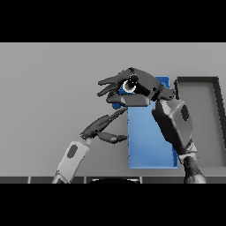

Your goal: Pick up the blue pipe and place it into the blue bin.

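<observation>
Blue pipe (116, 104): only a small patch of it shows, under the right hand (134, 88), at the upper left corner of the blue bin (150, 141). A pale ring with a dark centre shows between the fingers, probably the pipe's open end, though I cannot be sure. Whether the pipe is over the bin's floor or just outside its left edge cannot be told, as the hand covers it.

Right hand: fingers and thumb curled round the pipe, fingertips pointing away from the bin to its left. The right forearm runs down over the bin's right part towards the lower edge of the view.

Left hand (102, 129): just beside the bin's left edge, below the right hand, fingers straight and relaxed, holding nothing. One finger reaches up towards the bin's upper left corner; the thumb points at the bin's left edge about halfway down.

Blue bin: long, rectangular, lying lengthwise away from the robot. Just right of it sits a dark grey tray (216, 95) with raised dark walls and a grey floor.

Table (48, 97): plain matte grey, uniform left of the bin. Beyond its far edge nothing of the room shows.
</observation>
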Robot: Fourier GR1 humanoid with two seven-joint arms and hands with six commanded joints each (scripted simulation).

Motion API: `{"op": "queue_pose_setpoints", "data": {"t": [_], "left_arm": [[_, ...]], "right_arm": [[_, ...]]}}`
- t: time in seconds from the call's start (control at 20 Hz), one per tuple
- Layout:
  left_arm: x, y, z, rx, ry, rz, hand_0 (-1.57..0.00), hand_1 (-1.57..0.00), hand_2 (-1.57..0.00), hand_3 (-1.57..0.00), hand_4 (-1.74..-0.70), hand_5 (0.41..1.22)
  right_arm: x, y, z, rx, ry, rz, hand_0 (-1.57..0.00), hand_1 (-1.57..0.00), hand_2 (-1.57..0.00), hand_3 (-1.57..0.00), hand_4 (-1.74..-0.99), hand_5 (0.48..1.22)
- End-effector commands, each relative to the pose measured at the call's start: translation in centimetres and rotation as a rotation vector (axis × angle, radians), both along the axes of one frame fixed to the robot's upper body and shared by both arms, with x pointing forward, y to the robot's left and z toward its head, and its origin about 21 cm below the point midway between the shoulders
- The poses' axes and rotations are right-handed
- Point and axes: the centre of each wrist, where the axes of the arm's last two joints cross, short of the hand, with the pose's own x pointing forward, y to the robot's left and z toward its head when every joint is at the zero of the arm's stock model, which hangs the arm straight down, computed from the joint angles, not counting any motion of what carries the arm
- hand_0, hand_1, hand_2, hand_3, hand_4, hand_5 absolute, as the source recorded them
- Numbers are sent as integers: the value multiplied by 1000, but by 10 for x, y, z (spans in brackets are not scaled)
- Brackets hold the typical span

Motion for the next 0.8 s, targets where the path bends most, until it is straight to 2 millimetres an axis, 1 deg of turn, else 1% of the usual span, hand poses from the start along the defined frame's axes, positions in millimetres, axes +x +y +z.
{"op": "queue_pose_setpoints", "data": {"t": [0.0,0.1,0.15,0.25,0.35,0.4,0.45,0.5,0.55,0.6,0.7,0.75], "left_arm": [[-4,1,-3,-2,6,-3,-2,-2,-2,-1,-905,433],[2,2,1,19,12,12,-1,-1,-1,0,-898,430],[4,2,1,22,4,6,0,0,0,0,-892,428],[3,6,-3,18,6,-2,0,0,0,0,-890,421],[2,6,0,10,-11,0,0,0,0,1,-886,412],[1,4,1,14,-13,0,1,1,1,1,-882,411],[3,5,3,22,-22,-1,1,1,1,1,-877,412],[1,5,1,33,-22,2,1,1,1,1,-874,413],[2,5,1,35,-24,5,1,1,1,1,-871,415],[-2,7,-2,21,-23,-7,1,1,1,1,-869,418],[-2,6,-2,28,-24,-1,1,1,1,1,-865,419],[-1,1,-1,30,-21,-2,1,1,1,1,-866,420]], "right_arm": [[3,-6,13,46,-19,-51,-1571,-1571,-1571,-1571,-1741,1221],[12,-20,28,53,-36,-172,-1571,-1571,-1571,-1571,-1741,1221],[20,-27,35,42,-25,-227,-1571,-1571,-1571,-1571,-1741,1221],[39,-41,35,38,15,-317,-1571,-1571,-1571,-1571,-1741,1221],[50,-56,30,19,29,-398,-1571,-1571,-1571,-1571,-1741,1221],[59,-68,23,-5,47,-458,-1571,-1571,-1571,-1571,-1741,1221],[63,-78,14,-26,66,-495,-1571,-1571,-1571,-1571,-1741,1221],[67,-91,9,-31,100,-522,-1571,-1571,-1571,-1571,-1741,1221],[68,-99,-8,-32,137,-542,-1571,-1571,-1571,-1571,-1741,1221],[66,-108,-19,-46,166,-563,-1571,-1571,-1571,-1571,-1741,1221],[68,-119,-39,-79,213,-605,-1571,-1571,-1571,-1571,-1741,1221],[65,-128,-48,-93,250,-630,-1571,-1571,-1571,-1571,-1741,1221]]}}
